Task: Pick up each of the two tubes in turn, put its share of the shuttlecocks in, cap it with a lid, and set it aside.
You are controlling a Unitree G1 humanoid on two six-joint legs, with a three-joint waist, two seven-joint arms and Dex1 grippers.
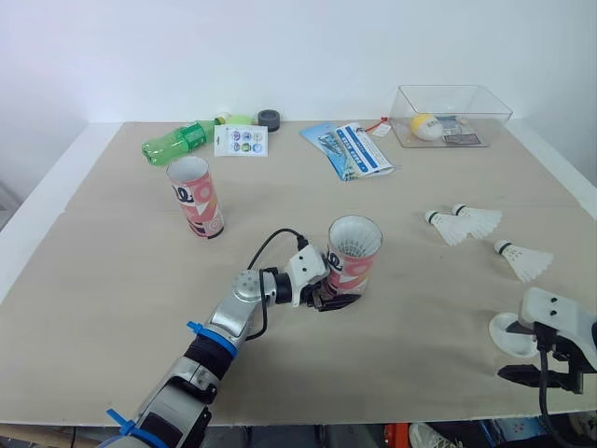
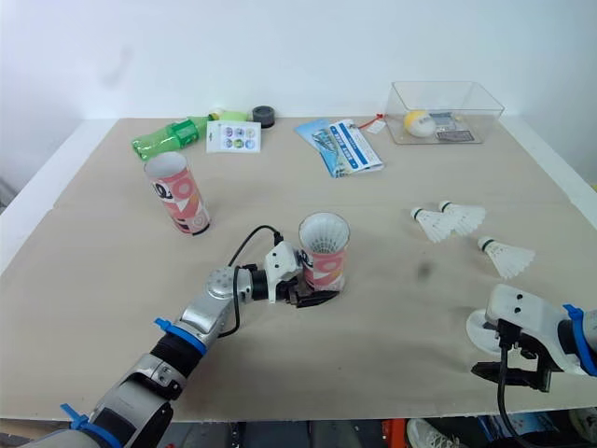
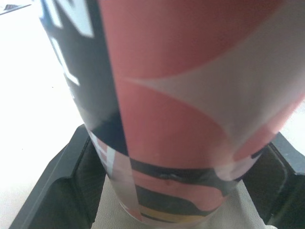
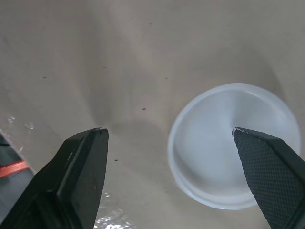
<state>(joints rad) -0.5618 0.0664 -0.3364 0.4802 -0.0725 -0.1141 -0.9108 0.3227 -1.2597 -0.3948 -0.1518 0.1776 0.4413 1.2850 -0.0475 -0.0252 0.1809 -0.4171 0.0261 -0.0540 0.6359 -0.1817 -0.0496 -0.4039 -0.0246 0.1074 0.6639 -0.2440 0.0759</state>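
Beige tabletop [image 1: 112, 280] runs under both arms. The left pincer [image 1: 334, 301] is clamped low on the near tube [image 1: 354, 247]; the left wrist view shows a black finger [image 3: 88, 167] on either side of its base, apparently pressed against the wall. This pink-and-white tube stands upright, mouth open. I can see white shuttlecock feathers already inside. The far tube [image 1: 194, 196] stands beyond this pincer and to its left, well apart.

3 shuttlecocks lie beyond the right pincer [image 4: 170, 133], well apart from the left one: 2 touching [image 1: 446, 227] [image 1: 478, 219], 1 alone [image 1: 524, 259] nearer. The right pincer hovers with fingers spread above a white lid [image 4: 233, 145], which sits off-centre, under one fingertip.

Risks, as I judge them:
- A grip so low leaves a tall tube free to swing or tip when lifted.
- A hard squeeze could dent the wall, so the lid would not seat.
- The flat lid may skid from an off-centre pinch towards the table's near edge.
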